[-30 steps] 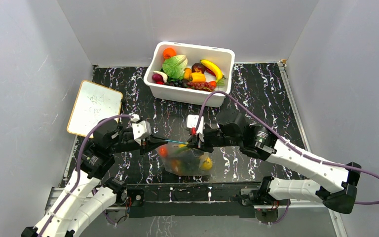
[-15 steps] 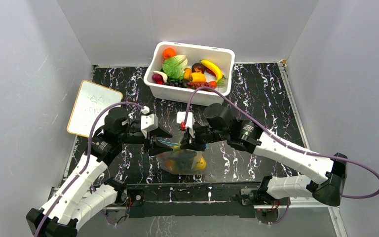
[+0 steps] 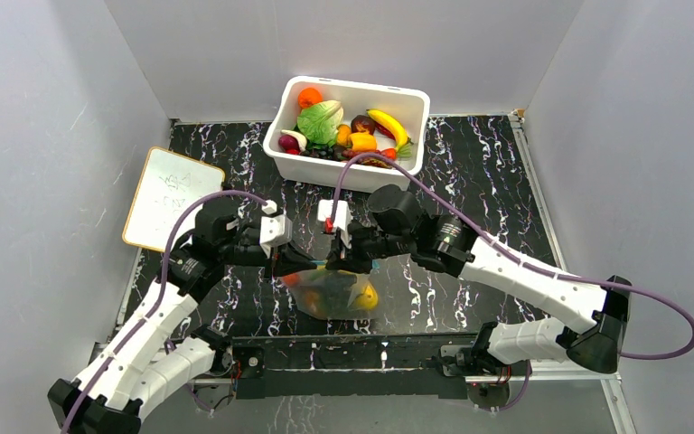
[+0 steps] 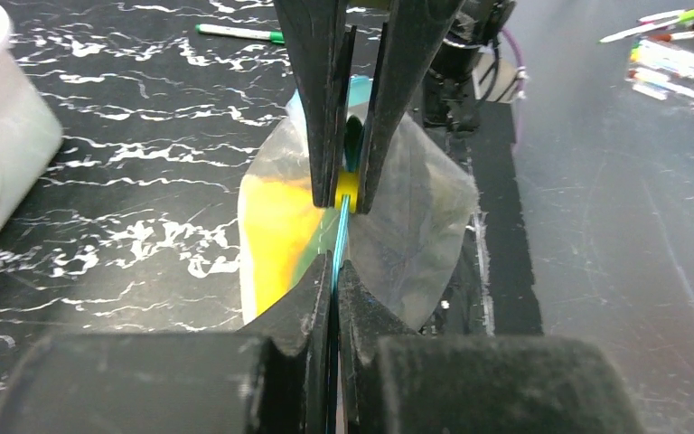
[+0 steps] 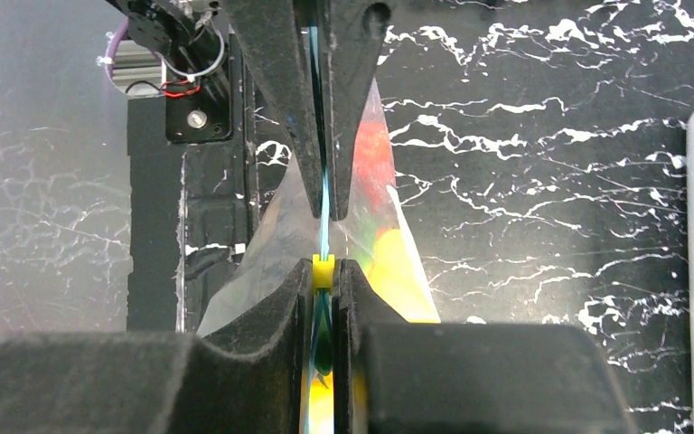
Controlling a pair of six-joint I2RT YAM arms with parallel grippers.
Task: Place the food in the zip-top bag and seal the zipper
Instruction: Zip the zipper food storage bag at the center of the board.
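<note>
Looking down from overhead, I see the zip-top bag point(image 3: 330, 297) at about 6 o'clock on the black marbled surface point(image 3: 479, 172), just ahead of the arm bases. The food point(image 3: 368, 297) is inside it: a yellow piece on the 3 o'clock side, a red piece point(image 3: 293, 278) on the 9 o'clock side, and darker green between them. Both arms meet over the bag's mouth. The left gripper point(image 4: 335, 271) is pinched together on the teal zipper point(image 4: 341, 231), its fingers flat against the strip. The right gripper point(image 5: 324, 271) is clamped on the same strip just beside it, with a small yellow slider point(image 5: 323, 271) caught between its fingertips. From each wrist the other gripper's fingers show straight ahead, nearly tip to tip, with a short stretch of zipper bare between them. The clear plastic spreads out below the strip; I cannot tell whether the bag's bottom rests on the surface. At 12 o'clock stands a white tub point(image 3: 352, 174) with more toy produce, a banana point(image 3: 387, 125) and a cabbage point(image 3: 319, 123) among it. A whiteboard point(image 3: 173, 196) lies at 9 o'clock.
</note>
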